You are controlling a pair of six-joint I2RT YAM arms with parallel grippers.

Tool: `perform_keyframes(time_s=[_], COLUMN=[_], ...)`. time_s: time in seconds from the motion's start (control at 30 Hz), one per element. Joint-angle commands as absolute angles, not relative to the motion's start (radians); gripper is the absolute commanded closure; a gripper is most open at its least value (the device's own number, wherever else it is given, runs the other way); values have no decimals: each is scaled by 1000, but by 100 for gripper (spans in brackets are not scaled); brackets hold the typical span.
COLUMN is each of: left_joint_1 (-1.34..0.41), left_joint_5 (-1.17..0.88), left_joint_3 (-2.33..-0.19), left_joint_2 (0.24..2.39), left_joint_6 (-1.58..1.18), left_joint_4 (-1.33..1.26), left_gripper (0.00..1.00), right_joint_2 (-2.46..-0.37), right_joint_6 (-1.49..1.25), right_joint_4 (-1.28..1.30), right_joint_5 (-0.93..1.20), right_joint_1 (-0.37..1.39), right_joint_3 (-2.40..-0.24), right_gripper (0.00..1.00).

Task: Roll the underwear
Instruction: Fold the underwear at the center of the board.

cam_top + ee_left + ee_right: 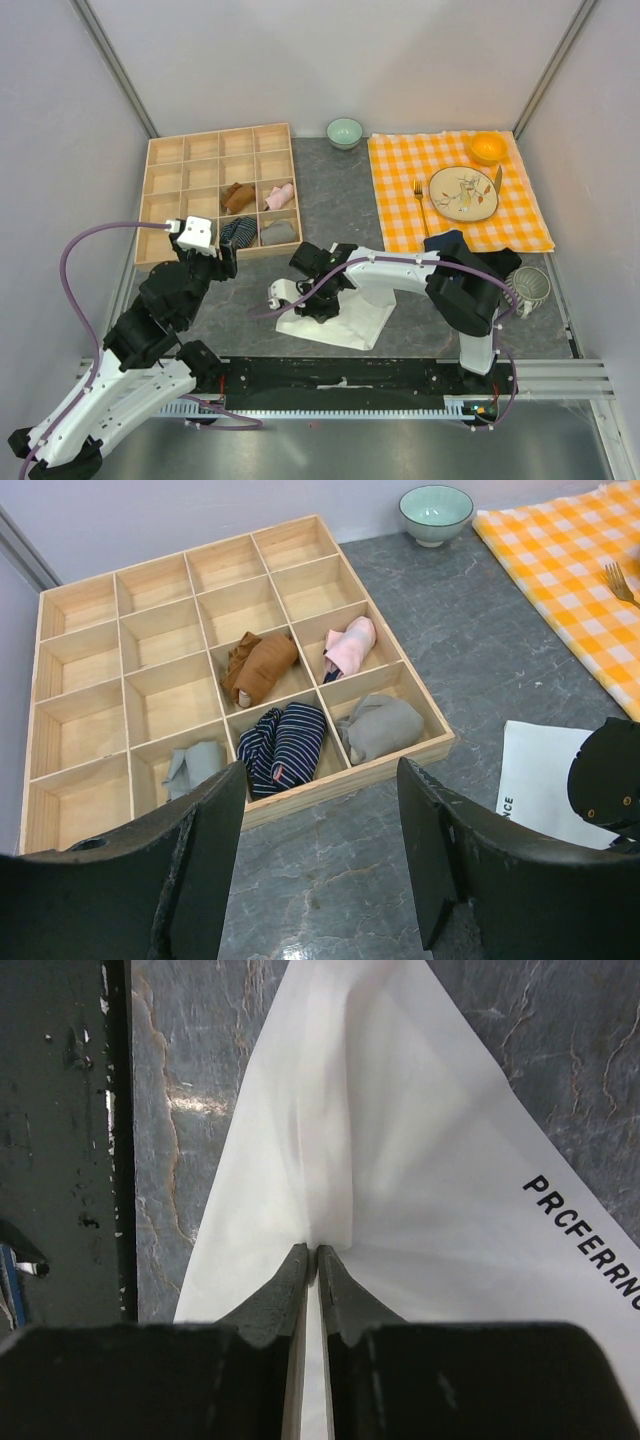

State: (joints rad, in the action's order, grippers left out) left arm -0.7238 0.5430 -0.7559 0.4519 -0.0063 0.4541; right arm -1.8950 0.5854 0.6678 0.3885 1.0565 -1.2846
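One pair looks done: in the top view the rust-brown underwear (pixel 238 196) sits rolled in the wooden tray (pixel 165 180) upper left, the cream-white underwear (pixel 350 325) flat at bottom centre. Left wrist view: left gripper (pixel 320 770) jaws apart, empty, over the tray's near edge. Right wrist view: right gripper (pixel 317 1250) pinched on a white fold, roll looks barely started.

Smooth matt cloth of the cream-white underwear (pixel 400 1160), pale raw-wood tray (pixel 350 777), faintly glossy stone-look tabletop (pixel 480 650), glossy bowl (pixel 436 530).
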Motion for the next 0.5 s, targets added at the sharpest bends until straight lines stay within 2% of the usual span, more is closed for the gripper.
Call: perform_keyframes(time_s=[0.0, 0.27, 0.37, 0.47], left_joint_1=[-719, -718, -719, -719], left_joint_5=[543, 538, 538, 538], left_joint_3=[-755, -756, -755, -755], left_joint_2=[460, 462, 460, 460], left_joint_6=[25, 28, 26, 26], left_joint_4=[411, 413, 411, 411], left_gripper=[32, 32, 32, 32], right_joint_2=[-1859, -1876, -1881, -1878], right_joint_6=[604, 604, 606, 612], right_joint_4=[675, 680, 683, 696], right_joint_5=[423, 426, 431, 440], right_joint_1=[1062, 1080, 1088, 1092], right_joint_3=[-1319, -1318, -1319, -1330], right_gripper=[84, 81, 86, 98])
